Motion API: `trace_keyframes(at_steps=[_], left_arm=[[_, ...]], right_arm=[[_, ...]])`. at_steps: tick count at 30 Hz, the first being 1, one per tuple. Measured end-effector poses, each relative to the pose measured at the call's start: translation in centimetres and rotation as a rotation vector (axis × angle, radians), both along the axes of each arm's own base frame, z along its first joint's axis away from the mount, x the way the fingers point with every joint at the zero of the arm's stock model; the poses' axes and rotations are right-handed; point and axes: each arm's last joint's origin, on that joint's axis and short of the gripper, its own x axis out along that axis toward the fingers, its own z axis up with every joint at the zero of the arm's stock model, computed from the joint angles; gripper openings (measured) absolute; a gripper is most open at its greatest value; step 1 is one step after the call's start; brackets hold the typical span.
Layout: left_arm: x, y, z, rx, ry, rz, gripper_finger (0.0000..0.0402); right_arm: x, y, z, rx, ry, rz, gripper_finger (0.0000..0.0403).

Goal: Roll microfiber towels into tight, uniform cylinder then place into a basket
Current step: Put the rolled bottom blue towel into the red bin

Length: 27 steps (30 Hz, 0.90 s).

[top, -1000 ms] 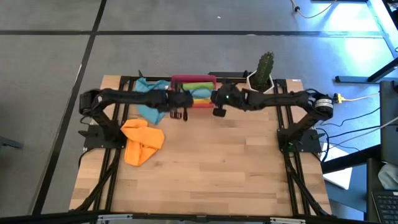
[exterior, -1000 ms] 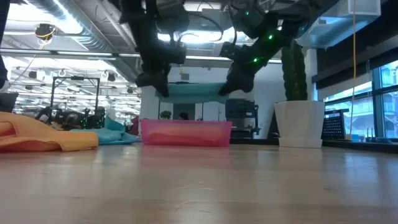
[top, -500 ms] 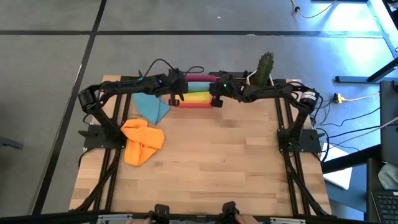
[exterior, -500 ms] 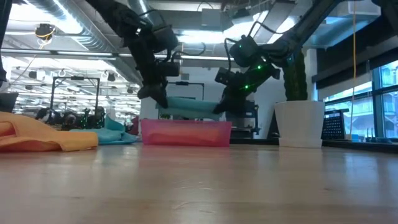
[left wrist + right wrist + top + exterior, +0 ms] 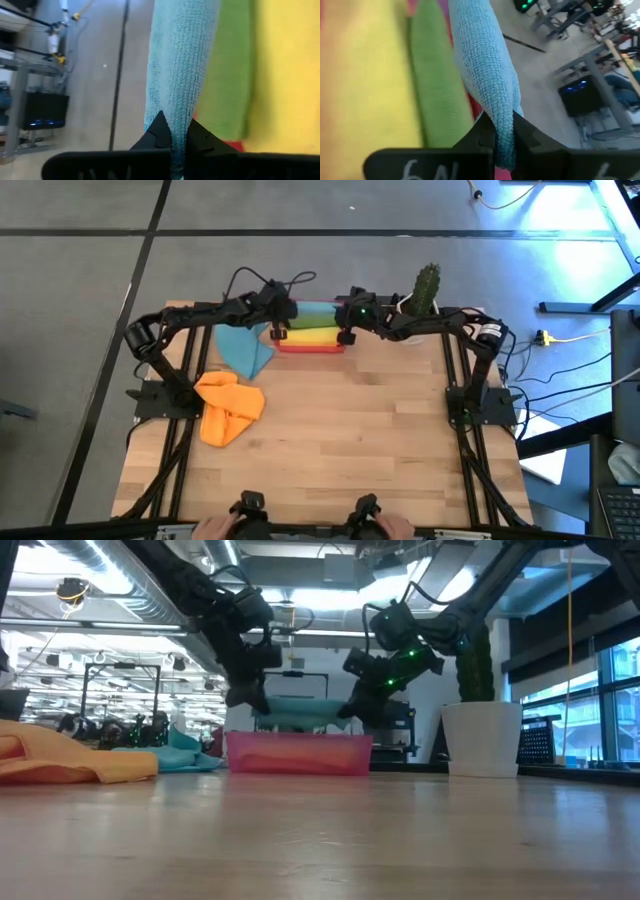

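Both pincers, left (image 5: 172, 137) and right (image 5: 502, 132), clamped on the teal roll (image 5: 300, 712), have been lowered onto the basket (image 5: 298, 753), so release seems due.

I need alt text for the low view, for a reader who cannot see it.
Both grippers, left and right, hold a rolled teal towel by its ends just above the red basket. An orange towel lies left; a white cactus pot stands right.
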Motion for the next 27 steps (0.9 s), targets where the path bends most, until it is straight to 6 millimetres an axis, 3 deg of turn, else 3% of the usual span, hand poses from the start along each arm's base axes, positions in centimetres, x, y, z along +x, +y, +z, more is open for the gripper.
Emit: trace_keyframes(at_steps=[5, 13, 17, 27], left_arm=[[-0.7, 1.4, 0.0, -0.011, -0.049, -0.005, 0.0], [-0.9, 3.3, -3.6, -0.093, 0.008, 0.0, 0.0], [-0.6, 3.6, -5.0, -0.106, 0.042, -0.013, 0.0], [-0.5, 3.8, -5.3, -0.124, 0.032, -0.033, 0.0004]], right_arm=[[0.1, -1.6, 0.5, -0.002, -0.018, -0.011, 0.002], [1.1, -3.8, -2.5, 0.089, 0.058, 0.005, 0.002], [1.5, -4.0, -3.5, 0.106, 0.096, 0.004, 0.002], [1.2, -3.8, -4.2, 0.132, 0.186, 0.037, 0.002]])
